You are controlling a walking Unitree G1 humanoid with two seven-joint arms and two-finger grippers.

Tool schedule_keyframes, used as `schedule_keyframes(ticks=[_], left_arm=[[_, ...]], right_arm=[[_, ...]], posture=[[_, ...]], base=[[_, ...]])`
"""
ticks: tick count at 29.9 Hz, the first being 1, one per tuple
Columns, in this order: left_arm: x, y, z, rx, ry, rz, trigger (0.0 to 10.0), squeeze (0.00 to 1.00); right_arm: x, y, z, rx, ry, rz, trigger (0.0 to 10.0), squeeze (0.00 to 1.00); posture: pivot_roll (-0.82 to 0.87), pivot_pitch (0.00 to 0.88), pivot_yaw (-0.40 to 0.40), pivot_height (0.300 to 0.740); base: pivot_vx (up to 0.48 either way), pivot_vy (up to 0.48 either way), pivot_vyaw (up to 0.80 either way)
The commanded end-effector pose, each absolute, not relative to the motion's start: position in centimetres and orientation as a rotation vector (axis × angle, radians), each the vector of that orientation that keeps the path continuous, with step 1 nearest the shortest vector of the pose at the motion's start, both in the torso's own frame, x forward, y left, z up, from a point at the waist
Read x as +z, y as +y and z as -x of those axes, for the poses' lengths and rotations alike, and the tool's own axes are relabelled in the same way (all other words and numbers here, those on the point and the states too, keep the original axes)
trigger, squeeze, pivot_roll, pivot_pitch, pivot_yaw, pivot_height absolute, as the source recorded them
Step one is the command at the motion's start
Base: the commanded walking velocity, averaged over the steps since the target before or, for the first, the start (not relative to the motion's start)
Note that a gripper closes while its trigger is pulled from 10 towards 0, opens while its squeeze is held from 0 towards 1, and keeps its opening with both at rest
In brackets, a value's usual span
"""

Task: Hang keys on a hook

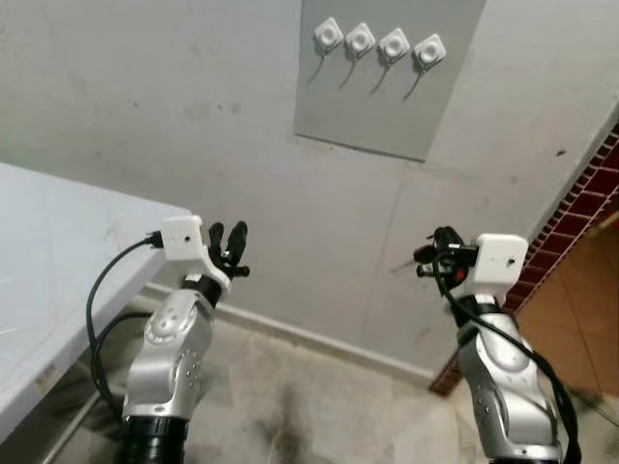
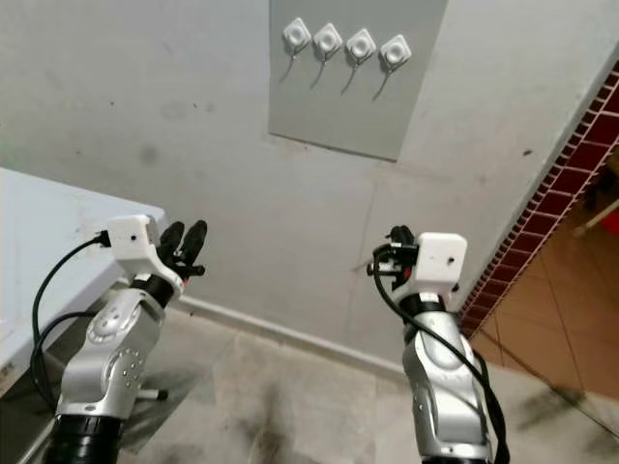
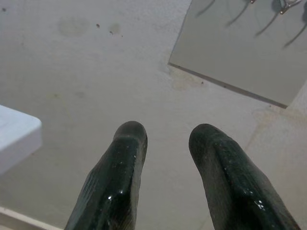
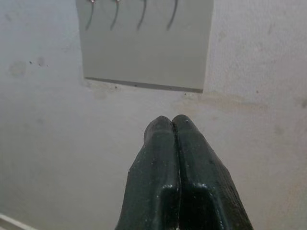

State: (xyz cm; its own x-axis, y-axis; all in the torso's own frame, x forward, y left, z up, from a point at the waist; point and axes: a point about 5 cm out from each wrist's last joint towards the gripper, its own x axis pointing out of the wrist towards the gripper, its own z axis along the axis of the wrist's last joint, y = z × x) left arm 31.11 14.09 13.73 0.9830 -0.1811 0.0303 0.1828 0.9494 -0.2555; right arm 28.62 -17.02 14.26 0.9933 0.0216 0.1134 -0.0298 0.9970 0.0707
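From the left eye view, both arms are raised in front of a pale wall. The left gripper (image 1: pixel 230 244) has its 2 black fingers a little apart and holds nothing. The right gripper (image 1: pixel 440 253) points at the wall too. High above both grippers, and between them, a grey panel (image 1: pixel 387 106) is stuck on the wall. On it sit 4 white hooks (image 1: pixel 378 42) in a row, each with a thin bent wire hanging down, and nothing hangs on them. No keys can be made out in either gripper. Beside the left gripper, on its outer side, is the corner of a white table (image 1: pixel 58 251). Past the right gripper is a red brick edge (image 1: pixel 580 208). The right eye view shows the same scene. In the left wrist view, the 2 fingertips (image 3: pixel 129 139) stand apart with bare wall between them, and the panel with its hooks is far ahead of the tips and off to 1 side. In the right wrist view, the 2 fingertips (image 4: pixel 163 132) are pressed tight together with nothing between them, and the panel with its 4 wires is straight ahead, well past the tips.
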Motion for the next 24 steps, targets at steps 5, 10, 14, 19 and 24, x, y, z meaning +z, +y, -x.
schedule_keyframes(ticks=[5, 10, 14, 19, 24], left_arm=[[14.45, 13.66, -31.2, -0.215, -0.035, 0.255, 10.0, 0.0], [14.37, 13.69, -31.24, -0.213, -0.028, 0.26, 10.0, 0.0], [14.32, 13.65, -31.23, -0.212, -0.026, 0.267, 10.0, 0.0], [14.24, 13.6, -31.19, -0.213, -0.021, 0.276, 10.0, 0.0], [14.17, 13.55, -31.14, -0.212, -0.018, 0.282, 10.0, 0.0]], right_arm=[[14.83, -16.95, -28.63, 0.029, -0.129, -0.078, 10.0, 0.0], [14.8, -16.94, -28.56, 0.032, -0.125, -0.078, 10.0, 0.0], [14.78, -16.93, -28.52, 0.038, -0.124, -0.073, 10.0, 0.0], [14.74, -16.8, -28.43, 0.049, -0.12, -0.077, 10.0, 0.0], [14.71, -16.75, -28.38, 0.056, -0.116, -0.075, 10.0, 0.0]], posture=[[0.13, 0.0, -0.052, 0.736], [0.13, 0.0, -0.054, 0.736], [0.13, 0.0, -0.054, 0.736], [0.13, 0.0, -0.056, 0.736], [0.13, 0.0, -0.056, 0.736]], base=[[0.451, 0.0, 0.0], [0.48, 0.0, 0.0], [0.48, 0.0, 0.0], [0.477, 0.0, 0.0], [0.453, 0.0, 0.0]])
